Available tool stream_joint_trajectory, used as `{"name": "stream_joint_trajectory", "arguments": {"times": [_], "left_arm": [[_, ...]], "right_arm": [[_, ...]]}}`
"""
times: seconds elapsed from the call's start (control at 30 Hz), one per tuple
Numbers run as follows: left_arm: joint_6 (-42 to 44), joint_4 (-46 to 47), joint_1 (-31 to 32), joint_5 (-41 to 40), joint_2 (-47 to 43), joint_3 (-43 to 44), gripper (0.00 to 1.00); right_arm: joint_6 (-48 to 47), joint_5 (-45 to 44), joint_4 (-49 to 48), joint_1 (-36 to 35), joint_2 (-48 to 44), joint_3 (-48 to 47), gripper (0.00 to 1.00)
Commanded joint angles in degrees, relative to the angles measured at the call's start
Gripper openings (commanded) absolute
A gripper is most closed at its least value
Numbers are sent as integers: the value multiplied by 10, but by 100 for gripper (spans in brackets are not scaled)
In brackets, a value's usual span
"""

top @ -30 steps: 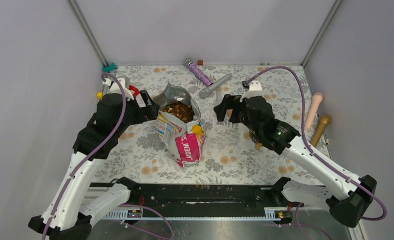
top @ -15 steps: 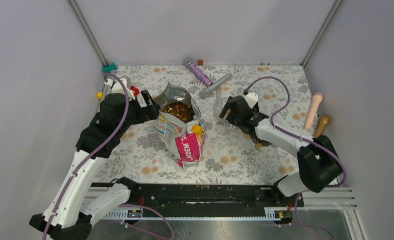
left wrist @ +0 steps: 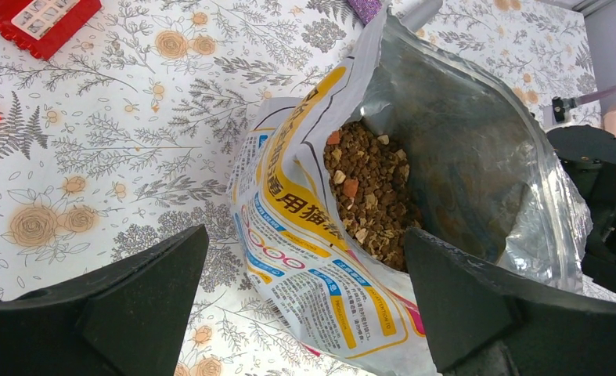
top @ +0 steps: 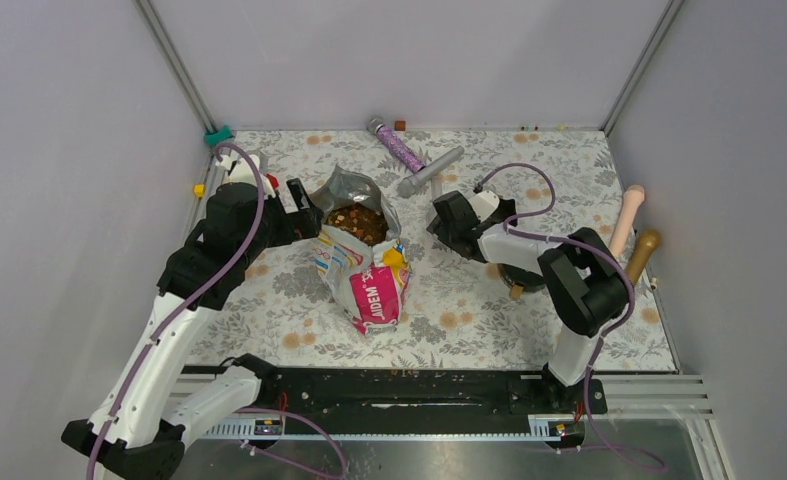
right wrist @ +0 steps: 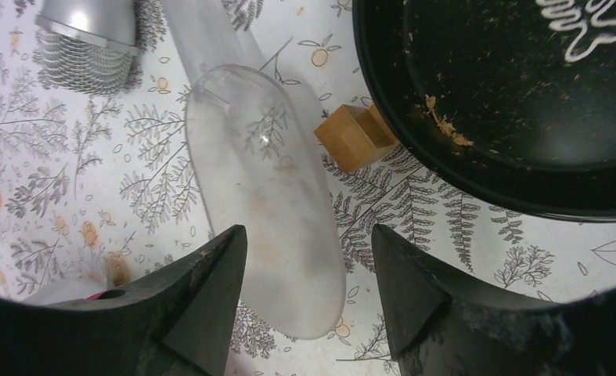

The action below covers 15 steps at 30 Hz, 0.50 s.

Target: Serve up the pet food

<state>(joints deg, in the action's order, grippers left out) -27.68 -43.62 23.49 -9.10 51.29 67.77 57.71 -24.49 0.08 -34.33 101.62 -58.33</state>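
— What are the arms made of, to look at?
— The left arm (top: 159,345) and the right arm (top: 567,355) both have smooth white link shells with bulky black joint housings. A purple cable (top: 259,195) runs along each.
— And the ends?
— The left gripper (left wrist: 304,235) and the right gripper (right wrist: 308,235) have matte black, wedge-shaped fingers (left wrist: 132,305) with flat faces.

A sparkly purple stick (top: 397,146) and a grey stick (top: 431,171) lie near the far edge. By the right edge — a pink peg (top: 626,220) and a gold peg (top: 641,259).
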Motion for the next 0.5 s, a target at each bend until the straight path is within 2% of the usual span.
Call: {"name": "stream_joint_trajectory", "arguments": {"times": [0.0,0.07,0.13,0.27,0.43,0.47], "left_arm": [[2,29,-4,11,4,0,99],[3,28,-4,1,5,-1,99],[3,27,-4,-4,5,0,99],[2,27,-3,-6,5,1,99],[4,23,-4,-22,4,1,99],[4,24,-4,-23,2,1,99]], "right_arm": [[54,-23,-26,1,28,-20,63],[75,-25,-35,1,38,-13,58],[87,-24,-57,1,43,-1,46],[80,-20,-87,1,40,16,29],[48,-14,-198,1,-17,85,1],[45,-17,-218,0,-38,105,0]]}}
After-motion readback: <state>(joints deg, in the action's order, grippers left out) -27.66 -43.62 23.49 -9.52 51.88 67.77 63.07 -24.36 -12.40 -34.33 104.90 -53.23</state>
